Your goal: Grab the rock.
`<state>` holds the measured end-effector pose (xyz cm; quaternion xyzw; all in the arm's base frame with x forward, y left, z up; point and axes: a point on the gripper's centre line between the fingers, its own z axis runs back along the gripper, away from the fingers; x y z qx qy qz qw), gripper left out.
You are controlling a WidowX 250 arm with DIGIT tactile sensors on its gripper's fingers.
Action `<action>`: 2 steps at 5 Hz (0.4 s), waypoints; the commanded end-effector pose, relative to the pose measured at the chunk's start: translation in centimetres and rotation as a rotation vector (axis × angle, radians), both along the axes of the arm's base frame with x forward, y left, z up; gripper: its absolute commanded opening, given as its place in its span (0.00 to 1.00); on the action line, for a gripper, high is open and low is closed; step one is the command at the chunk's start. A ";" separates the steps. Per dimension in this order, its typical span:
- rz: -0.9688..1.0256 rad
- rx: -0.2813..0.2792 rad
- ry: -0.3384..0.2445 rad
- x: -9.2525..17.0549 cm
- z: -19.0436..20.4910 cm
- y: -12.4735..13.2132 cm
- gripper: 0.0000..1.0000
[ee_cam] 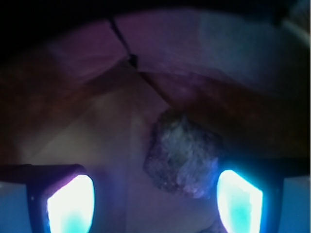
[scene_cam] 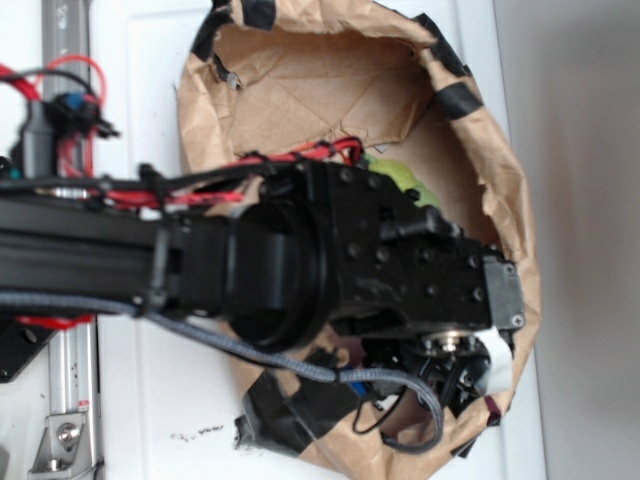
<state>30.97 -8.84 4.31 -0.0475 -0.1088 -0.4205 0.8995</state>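
Note:
In the wrist view the rock point(ee_cam: 183, 154), a rough mottled grey-brown chunk, lies on the brown paper floor of the bag, just ahead of my fingers and nearer the right one. My gripper point(ee_cam: 155, 204) is open, its two glowing pads point(ee_cam: 73, 204) set wide apart with nothing between them. In the exterior view the black arm and wrist point(scene_cam: 400, 260) reach down into the paper bag point(scene_cam: 300, 80); the rock is hidden under the arm there. A bit of the lime-green plush toy point(scene_cam: 405, 178) shows behind the wrist.
The bag's crumpled brown walls, taped with black strips point(scene_cam: 455, 98), ring the gripper on all sides. A grey cable point(scene_cam: 300, 365) loops below the arm. The bag sits on a white surface point(scene_cam: 150, 400) with a metal rail point(scene_cam: 70, 400) at left.

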 end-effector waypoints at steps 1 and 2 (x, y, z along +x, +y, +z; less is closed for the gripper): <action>0.222 0.043 -0.134 1.9 -0.9 -0.5 0.79; 0.342 0.011 -0.152 1.8 -0.7 0.4 0.00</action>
